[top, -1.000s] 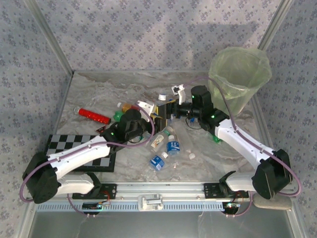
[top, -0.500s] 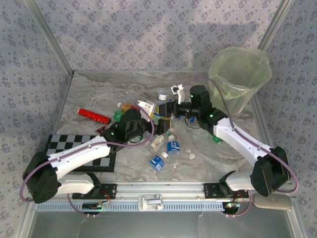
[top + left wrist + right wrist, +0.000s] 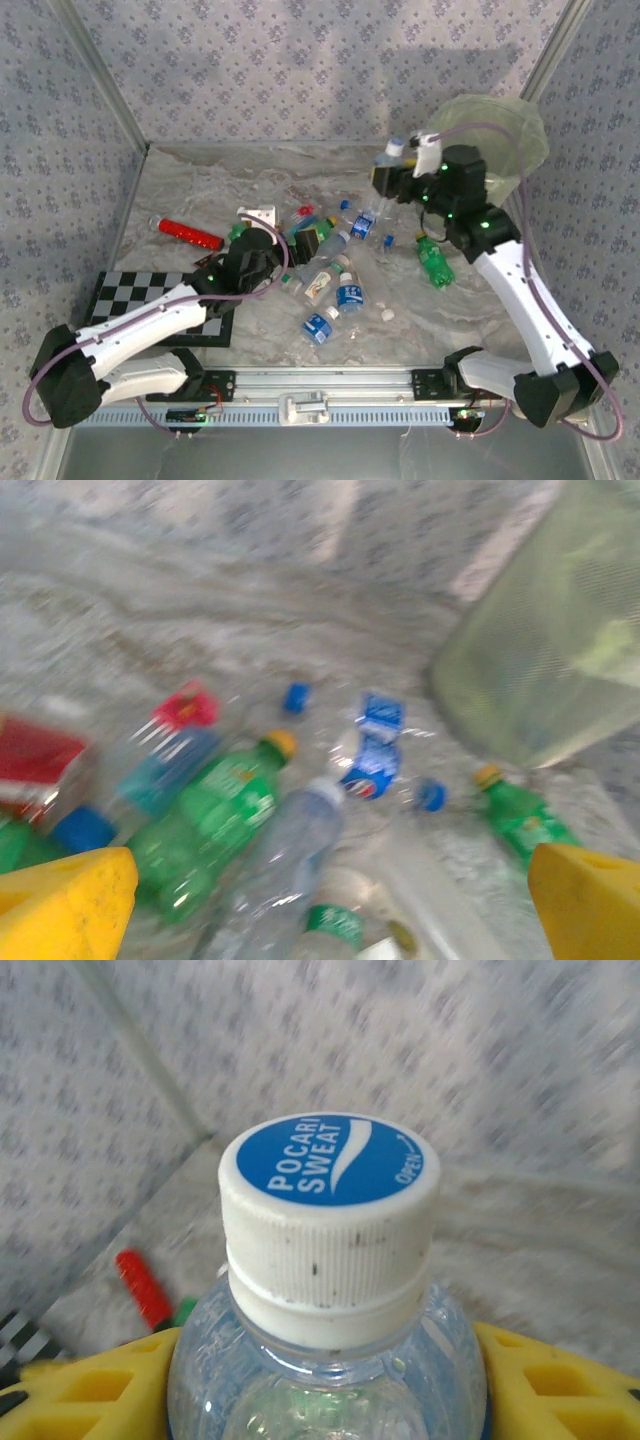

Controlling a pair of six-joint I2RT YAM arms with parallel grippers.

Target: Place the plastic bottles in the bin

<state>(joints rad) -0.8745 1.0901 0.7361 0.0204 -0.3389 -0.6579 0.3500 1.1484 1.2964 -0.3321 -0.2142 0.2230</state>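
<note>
The marble-patterned worktop (image 3: 200, 180) lies bare along most of its far edge, leaving room there, and patterned walls close it in. In the far right corner stands the bin (image 3: 520, 125), tall, round and translucent, its pale green bag crinkled. The right tool (image 3: 390, 178) is clenched on a clear Pocari Sweat bottle (image 3: 330, 1210) with a ribbed white cap and blue top. Its yellow pads (image 3: 545, 1380) press the bottle's shoulders, and the bottle hangs just left of the bin's rim. A second ago this tool met the left one high above the heap of bottles (image 3: 347, 292) mid-worktop. The left tool (image 3: 330, 910) is released, pads wide apart, above that heap. A green bottle (image 3: 433, 262) lies near the bin's foot, and a red bottle (image 3: 190, 232) lies apart on the left.
</note>
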